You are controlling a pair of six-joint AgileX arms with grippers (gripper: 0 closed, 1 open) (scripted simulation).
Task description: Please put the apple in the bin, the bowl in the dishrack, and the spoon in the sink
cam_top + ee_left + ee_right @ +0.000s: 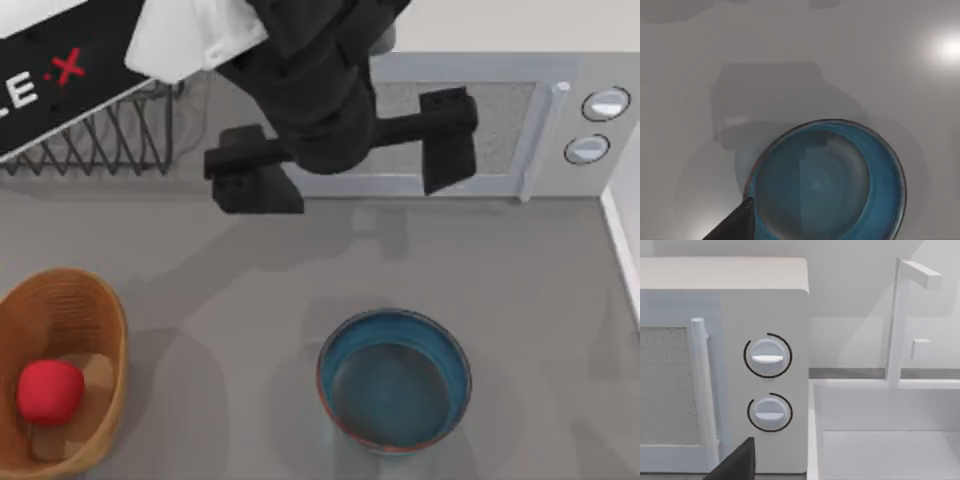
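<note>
the left gripper hangs high over the middle of the table, its two black fingers spread wide apart and gripping nothing. in the left wrist view one dark fingertip shows beside the rim of the bowl. the teal-blue bowl stands upright on the grey table, below the gripper and toward the near edge, with nothing in it. behind the gripper is the light grey microwave, and to its left the black wire dishrack. at the table's left edge the wicker bin holds the red apple. the right wrist view faces the microwave's two dials and the white sink with its faucet; a dark fingertip of the right gripper shows there, and whether it is open cannot be told.
</note>
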